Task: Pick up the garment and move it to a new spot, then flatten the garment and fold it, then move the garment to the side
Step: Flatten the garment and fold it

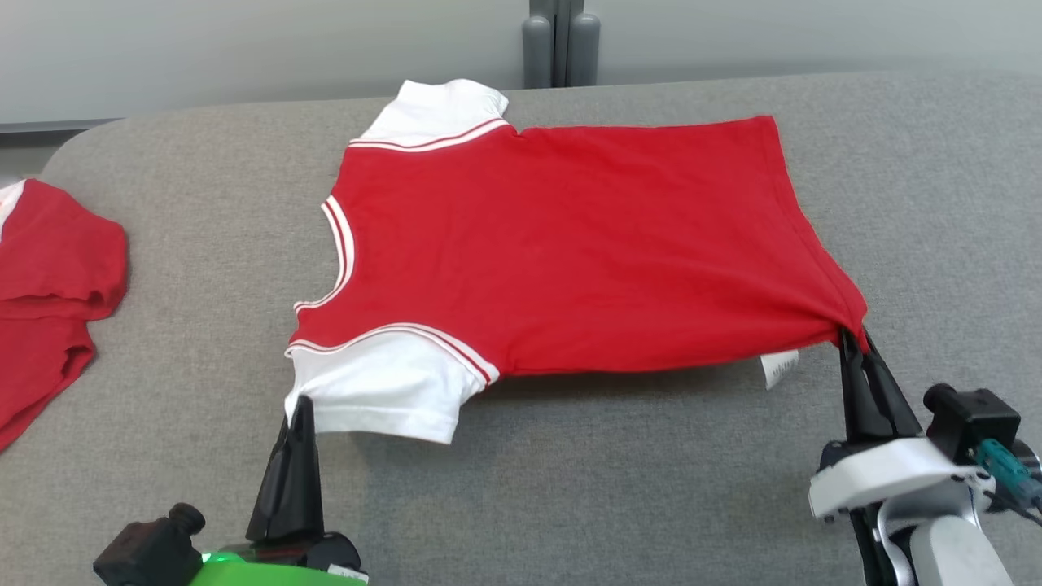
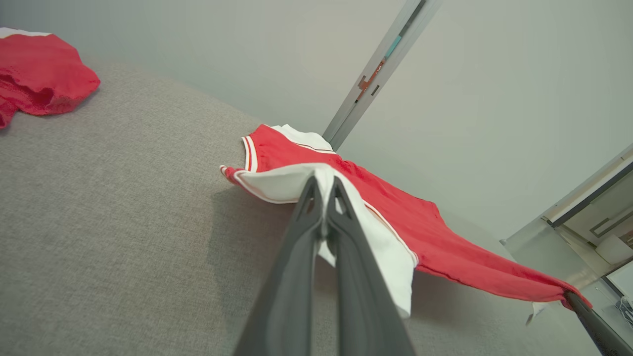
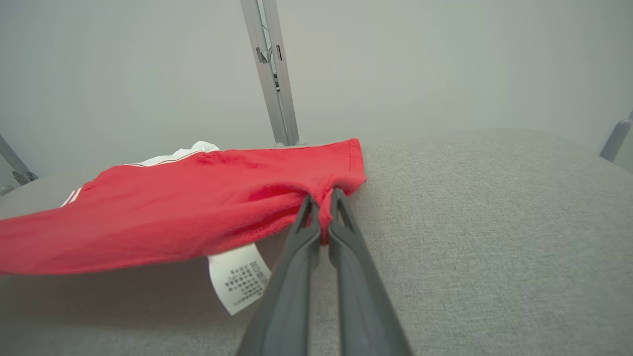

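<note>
The garment (image 1: 562, 244) is a red T-shirt with white, red-striped sleeves, spread across the grey table, collar toward the left. Its near edge is lifted off the surface. My left gripper (image 1: 302, 400) is shut on the near white sleeve (image 2: 292, 182), pinching the cuff (image 2: 324, 180). At the right, my right gripper (image 1: 851, 335) is shut on the near hem corner (image 3: 326, 198) of the red body. A white care label (image 3: 240, 277) hangs below the hem. The far sleeve (image 1: 444, 110) and far edge lie on the table.
Another red garment (image 1: 49, 285) lies crumpled at the table's left edge. The grey fabric-covered table (image 1: 635, 472) has bare room in front of and to the right of the shirt. A grey metal post (image 1: 560, 41) stands behind the table's far edge.
</note>
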`<state>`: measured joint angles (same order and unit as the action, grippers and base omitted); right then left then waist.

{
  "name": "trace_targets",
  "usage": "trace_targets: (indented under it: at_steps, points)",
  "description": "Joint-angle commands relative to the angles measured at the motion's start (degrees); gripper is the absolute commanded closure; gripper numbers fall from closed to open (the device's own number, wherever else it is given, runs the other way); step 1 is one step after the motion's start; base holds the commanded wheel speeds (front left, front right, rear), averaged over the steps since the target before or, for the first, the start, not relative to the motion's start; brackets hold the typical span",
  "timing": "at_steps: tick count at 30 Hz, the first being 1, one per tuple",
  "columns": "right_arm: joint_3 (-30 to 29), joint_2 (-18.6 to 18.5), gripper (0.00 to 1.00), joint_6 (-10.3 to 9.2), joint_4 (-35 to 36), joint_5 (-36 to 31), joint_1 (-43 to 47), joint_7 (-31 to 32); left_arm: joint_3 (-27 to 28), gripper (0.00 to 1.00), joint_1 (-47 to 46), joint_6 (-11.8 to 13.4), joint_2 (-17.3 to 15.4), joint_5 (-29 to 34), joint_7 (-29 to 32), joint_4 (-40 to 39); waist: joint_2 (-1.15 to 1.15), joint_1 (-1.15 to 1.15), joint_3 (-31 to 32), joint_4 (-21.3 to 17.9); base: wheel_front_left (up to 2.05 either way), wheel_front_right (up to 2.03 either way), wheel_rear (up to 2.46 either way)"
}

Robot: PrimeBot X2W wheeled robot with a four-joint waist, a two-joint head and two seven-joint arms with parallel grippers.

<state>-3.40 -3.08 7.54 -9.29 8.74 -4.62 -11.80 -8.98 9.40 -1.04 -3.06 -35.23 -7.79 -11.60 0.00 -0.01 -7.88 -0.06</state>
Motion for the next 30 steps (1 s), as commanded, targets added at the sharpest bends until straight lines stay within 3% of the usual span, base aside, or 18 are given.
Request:
trace_targets:
  at_steps: [1, 9, 15, 23, 30]
  points:
    - [-0.41, 0.02, 1.0, -0.1, 2.0, -0.58, 2.45, 0.95, -0.14, 1.0, 1.87, 0.52, -0.54, 0.46, 0.67, -1.1, 0.0, 0.01, 1.18, 1.31, 0.0, 0.0, 0.0]
    - [-1.1, 0.14, 1.0, -0.1, 9.42, 1.62, 10.95, 6.47, -1.05, 1.0, 6.97, 2.32, -1.4, 0.84, 3.09, -4.25, 0.0, 0.01, 0.99, 2.12, 0.0, 0.0, 0.0]
    - [-1.06, 0.14, 1.0, -0.1, 9.88, 2.77, 12.67, 9.21, -1.43, 1.0, 7.83, 2.84, -1.94, 0.48, 4.56, -3.12, 0.0, 0.01, 0.36, 1.94, 0.0, 0.0, 0.0]
    - [-0.37, 0.13, 1.0, -0.1, 7.6, 1.72, 11.03, 13.39, -3.07, 1.0, 3.47, 2.66, -2.59, 0.93, 7.64, 0.24, 0.0, 0.01, 0.4, 1.53, 0.0, 0.0, 0.0]
    - [-0.62, 0.13, 1.0, -0.1, 10.47, 1.55, 11.45, 19.57, -5.55, 1.0, -1.16, 4.03, -4.75, 2.96, 15.18, -0.83, 0.0, 0.01, 1.54, 1.29, 0.0, 0.0, 0.0]
